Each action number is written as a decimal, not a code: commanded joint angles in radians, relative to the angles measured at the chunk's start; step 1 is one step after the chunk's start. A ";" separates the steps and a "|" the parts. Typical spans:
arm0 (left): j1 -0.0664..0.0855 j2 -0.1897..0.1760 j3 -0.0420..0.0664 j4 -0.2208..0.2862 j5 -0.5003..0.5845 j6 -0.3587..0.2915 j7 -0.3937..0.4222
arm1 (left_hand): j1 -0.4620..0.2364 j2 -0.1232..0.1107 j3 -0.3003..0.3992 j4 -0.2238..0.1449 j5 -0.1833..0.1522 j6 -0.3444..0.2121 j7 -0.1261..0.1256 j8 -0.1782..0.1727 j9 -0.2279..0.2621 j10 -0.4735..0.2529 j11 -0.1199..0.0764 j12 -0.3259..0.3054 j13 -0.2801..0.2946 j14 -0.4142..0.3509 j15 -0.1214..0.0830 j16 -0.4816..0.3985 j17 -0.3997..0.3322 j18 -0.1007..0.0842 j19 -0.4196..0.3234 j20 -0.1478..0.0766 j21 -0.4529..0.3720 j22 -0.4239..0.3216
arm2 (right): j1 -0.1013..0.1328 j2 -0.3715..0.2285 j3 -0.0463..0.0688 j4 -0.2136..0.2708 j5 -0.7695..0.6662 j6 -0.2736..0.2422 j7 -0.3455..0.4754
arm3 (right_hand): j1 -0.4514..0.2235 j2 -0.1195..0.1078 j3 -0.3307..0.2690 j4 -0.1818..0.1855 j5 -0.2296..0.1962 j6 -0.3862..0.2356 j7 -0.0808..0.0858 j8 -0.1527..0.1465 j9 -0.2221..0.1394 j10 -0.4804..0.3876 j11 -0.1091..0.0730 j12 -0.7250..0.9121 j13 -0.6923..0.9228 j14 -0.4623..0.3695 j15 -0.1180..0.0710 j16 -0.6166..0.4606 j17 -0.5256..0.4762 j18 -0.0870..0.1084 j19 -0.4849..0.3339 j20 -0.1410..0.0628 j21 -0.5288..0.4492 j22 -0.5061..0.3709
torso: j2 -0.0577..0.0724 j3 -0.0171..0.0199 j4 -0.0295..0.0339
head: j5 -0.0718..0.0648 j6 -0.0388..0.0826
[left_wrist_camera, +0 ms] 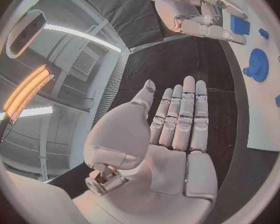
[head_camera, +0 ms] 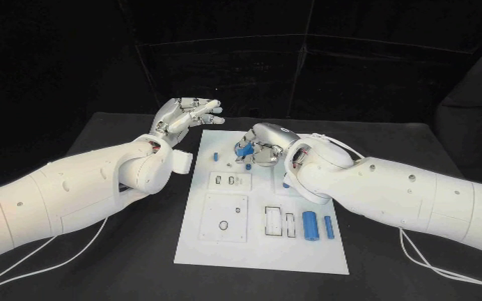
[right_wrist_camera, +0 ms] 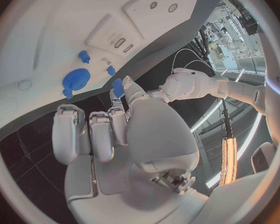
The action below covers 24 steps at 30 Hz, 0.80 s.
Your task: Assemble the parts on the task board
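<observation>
White task board on black table; dark backdrop.

a black table carries the white task board (lying flat).

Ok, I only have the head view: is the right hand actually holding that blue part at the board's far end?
Observer: Yes, the right wrist view shows the right hand pinching a blue part between thumb and finger.
Operator: And the left palm?
Observer: Left wrist view: the left hand is bare-palmed, fingers straight, holding nothing.
Operator: Anything near the right hand?
Observer: A blue gear sits on the task board just beyond its fingers.
</observation>
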 commanded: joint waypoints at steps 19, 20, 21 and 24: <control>0.002 0.006 0.000 -0.003 0.009 0.015 0.007 | -0.002 0.011 0.000 -0.006 0.005 0.009 0.000 -0.004 0.000 0.009 -0.002 -0.003 0.001 0.005 0.001 -0.004 0.001 0.006 0.006 -0.001 0.004 -0.003 | -0.046 0.067 -0.006 -0.049 -0.130 0.104 -0.042 | -0.012 -0.012 0.009 0.000 0.004 0.007 0.002 0.001 -0.001 -0.004 0.000 -0.003 0.071 0.085 -0.009 -0.003 0.170 -0.008 -0.001 -0.006 -0.002 -0.001 | -0.001 0.0020 0.0018 | 0.007 -0.019; 0.002 0.006 0.000 -0.003 0.009 0.015 0.007 | -0.002 0.011 0.000 -0.006 0.005 0.009 0.000 -0.005 0.000 0.010 -0.002 -0.003 0.001 0.005 0.001 -0.004 0.001 0.006 0.006 -0.001 0.004 -0.003 | -0.047 0.067 -0.006 -0.049 -0.131 0.106 -0.043 | -0.012 -0.012 0.009 0.000 0.004 0.007 0.002 0.001 -0.001 -0.004 0.000 -0.003 0.071 0.085 -0.009 -0.003 0.170 -0.008 -0.001 -0.006 -0.002 -0.001 | -0.001 0.0019 0.0017 | 0.007 -0.019; 0.002 0.006 0.000 -0.002 0.009 0.016 0.007 | -0.002 0.011 0.000 -0.007 0.005 0.009 0.000 -0.005 0.000 0.010 -0.002 -0.004 0.001 0.005 0.001 -0.004 0.001 0.006 0.006 -0.001 0.004 -0.003 | -0.048 0.066 -0.007 -0.048 -0.133 0.108 -0.044 | -0.012 -0.012 0.009 0.000 0.004 0.007 0.002 0.001 -0.001 -0.004 0.000 -0.003 0.071 0.085 -0.009 -0.003 0.170 -0.008 -0.001 -0.006 -0.002 -0.001 | -0.001 0.0017 0.0013 | 0.008 -0.020; 0.002 0.005 0.000 -0.001 0.009 0.018 0.007 | -0.002 0.011 0.000 -0.007 0.005 0.009 0.000 -0.005 0.000 0.010 -0.002 -0.004 0.001 0.005 0.001 -0.004 0.001 0.006 0.006 -0.001 0.004 -0.003 | -0.050 0.061 -0.007 -0.046 -0.138 0.112 -0.047 | -0.012 -0.012 0.009 0.000 0.004 0.007 0.002 0.001 -0.001 -0.004 0.000 -0.003 0.071 0.085 -0.009 -0.003 0.170 -0.008 -0.001 -0.006 -0.002 -0.001 | -0.001 0.0021 0.0012 | 0.008 -0.019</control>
